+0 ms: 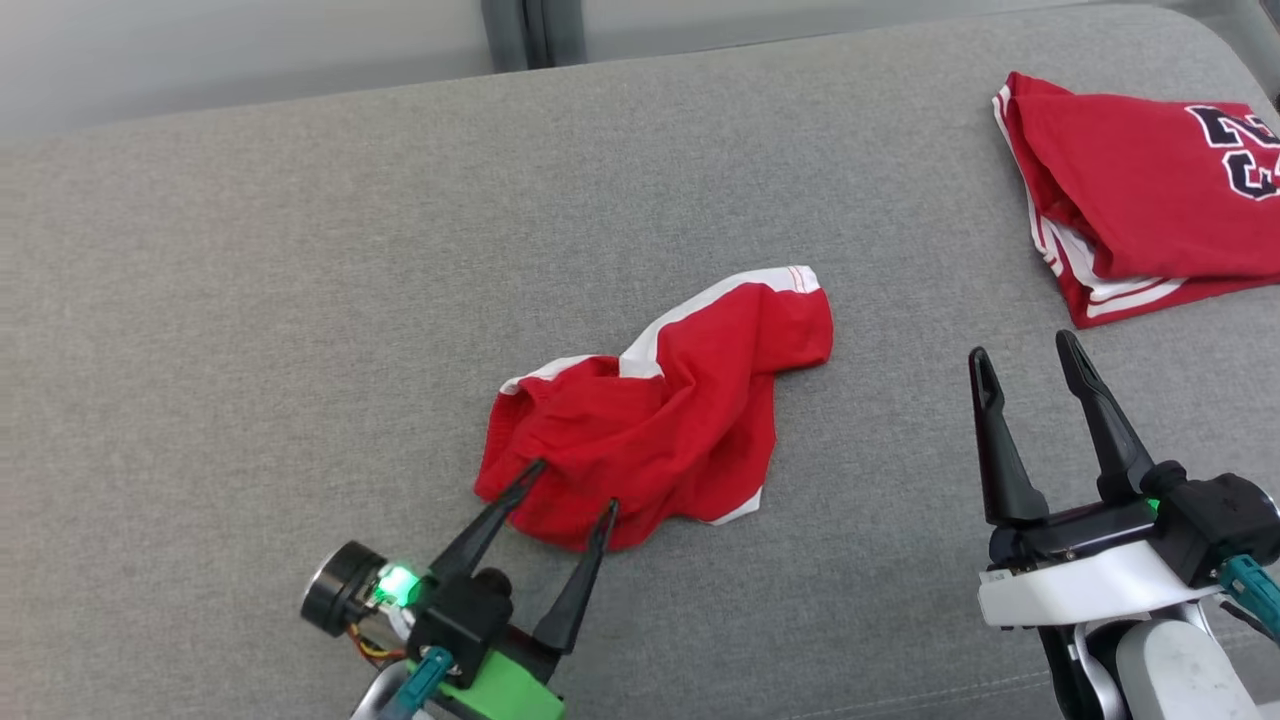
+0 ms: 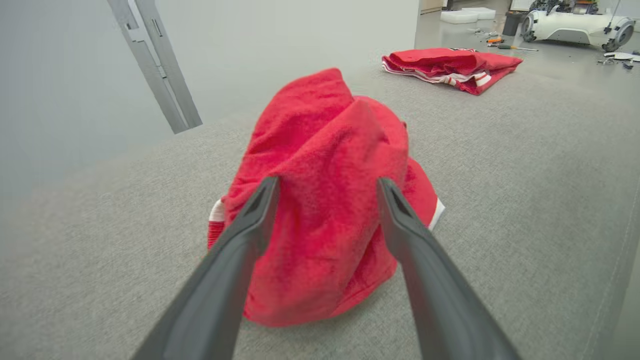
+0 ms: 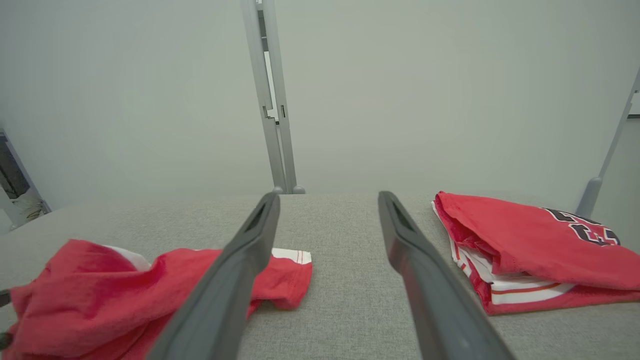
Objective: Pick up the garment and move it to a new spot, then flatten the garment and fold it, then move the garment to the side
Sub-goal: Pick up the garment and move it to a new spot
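Jaws spread, both pairs; left pair at crumpled garment [image 1: 660, 420] edge. Two red garments: second, folded jersey [image 1: 1140, 190], far right.

dark block numerals [image 1: 1245, 150] edged in white are seen on the folded red jersey [image 1: 1120, 180] at the right. they are cut off by the picture's edge and foreshortened in the right wrist view, so the number cannot be read.

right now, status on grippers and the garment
Left gripper open at near edge of garment. Right gripper open, empty. Garment crumpled, not flattened. Folded jersey far right, clear.
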### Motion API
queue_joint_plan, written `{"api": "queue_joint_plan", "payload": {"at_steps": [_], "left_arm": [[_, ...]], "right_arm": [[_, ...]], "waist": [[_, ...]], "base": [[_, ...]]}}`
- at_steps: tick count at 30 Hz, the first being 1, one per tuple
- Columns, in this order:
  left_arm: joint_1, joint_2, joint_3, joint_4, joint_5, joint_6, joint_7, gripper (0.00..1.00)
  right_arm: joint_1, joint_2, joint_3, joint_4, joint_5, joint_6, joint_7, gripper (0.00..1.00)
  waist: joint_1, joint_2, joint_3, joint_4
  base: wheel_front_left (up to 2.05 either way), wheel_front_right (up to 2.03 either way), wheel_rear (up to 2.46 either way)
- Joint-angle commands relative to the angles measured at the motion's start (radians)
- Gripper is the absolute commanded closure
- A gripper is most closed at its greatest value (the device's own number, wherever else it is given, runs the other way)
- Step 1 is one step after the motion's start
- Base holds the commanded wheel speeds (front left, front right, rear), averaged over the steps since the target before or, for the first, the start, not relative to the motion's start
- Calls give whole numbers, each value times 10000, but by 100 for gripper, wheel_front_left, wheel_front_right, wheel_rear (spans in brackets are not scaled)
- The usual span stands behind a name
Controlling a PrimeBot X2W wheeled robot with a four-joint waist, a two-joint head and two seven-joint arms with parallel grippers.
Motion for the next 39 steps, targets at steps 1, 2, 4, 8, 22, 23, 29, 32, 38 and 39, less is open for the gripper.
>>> {"api": "queue_joint_plan", "payload": {"at_steps": [1,2,4,8,22,23,29,32,38,39], "left_arm": [[418,125,227,-364,-80,139,-25,0],[618,142,384,-608,-125,217,-24,0],[939,102,784,-1240,-192,432,-26,0],[1544,-126,1555,-2128,-306,833,-15,0],[2648,-1453,3862,-2104,-1118,644,-12,0],[2737,-1494,3959,-2058,-1106,594,-12,0],[3232,-1690,4278,-1713,-892,412,-12,0],[3352,-1738,4343,-1466,-865,321,-11,0],[3227,-1793,4329,-1196,-781,231,-12,0],[3208,-1796,4312,-1173,-747,220,-12,0]], "right_arm": [[200,-71,-23,-26,-16,-8,5,0],[255,-103,-14,-27,-27,-8,5,0],[370,-133,-17,-37,-53,-8,5,0],[627,-128,-67,-20,-69,-8,5,0],[1314,44,70,163,-12,-8,5,0],[1374,61,71,175,-9,-8,5,0],[1765,118,148,312,13,-8,5,0],[1897,127,219,386,33,-8,5,0],[1889,132,304,487,45,-8,5,0],[1874,142,313,502,54,-8,7,0]], "waist": [[0,-1,-413,365],[0,-1,-497,426],[0,-1,-703,567],[0,-1,-1177,854],[0,-1,-2372,1166],[0,-1,-2410,1164],[0,-1,-2589,1152],[0,-1,-2637,1139],[0,-1,-2648,1094],[0,-1,-2647,1090]], "base": [[0,0,0],[0,0,0],[0,0,0],[0,0,0],[0,0,0],[0,0,0],[0,0,0],[0,0,0],[0,0,0],[0,0,0]]}}
